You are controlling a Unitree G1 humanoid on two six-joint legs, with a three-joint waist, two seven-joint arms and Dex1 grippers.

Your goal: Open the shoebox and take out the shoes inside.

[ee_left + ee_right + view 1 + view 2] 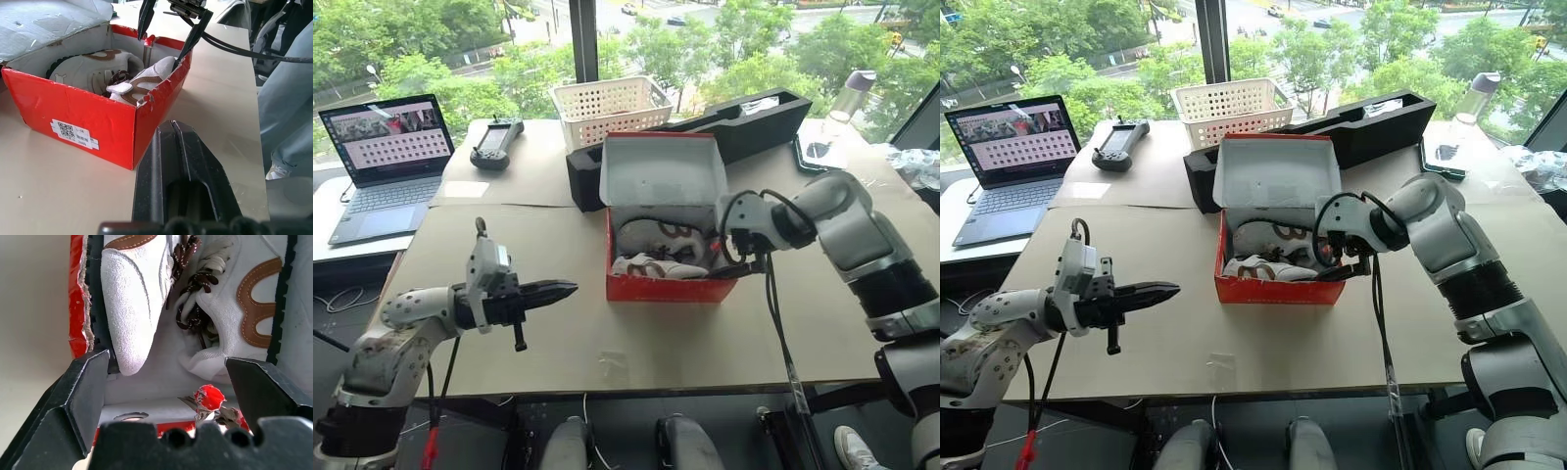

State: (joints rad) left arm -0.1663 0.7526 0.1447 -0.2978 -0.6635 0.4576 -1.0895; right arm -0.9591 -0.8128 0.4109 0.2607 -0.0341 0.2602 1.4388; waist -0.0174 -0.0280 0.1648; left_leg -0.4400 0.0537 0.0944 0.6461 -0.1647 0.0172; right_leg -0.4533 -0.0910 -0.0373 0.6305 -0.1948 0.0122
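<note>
The red shoebox (pixel 671 287) stands open in the middle of the table, with its pale lid (pixel 663 168) raised at the back. Inside lie the shoes (pixel 661 262), white sneakers with brown side marks and dark laces (pixel 193 298). My right gripper (pixel 736 268) is open at the box's right end and points down into it. One finger is over the torn red wall, the other inside beside a shoe's toe (pixel 132 308). My left gripper (pixel 563 289) is shut and empty. It hovers level over the table, left of the box and pointing toward it.
Behind the box lie a long black foam tray (pixel 744 122) and a white basket (pixel 612 108). A laptop (pixel 386 157) and a controller (pixel 496 142) sit at the far left, a bottle (pixel 847 98) at the far right. A person's jeans-clad leg (pixel 288 98) stands past the table's near edge.
</note>
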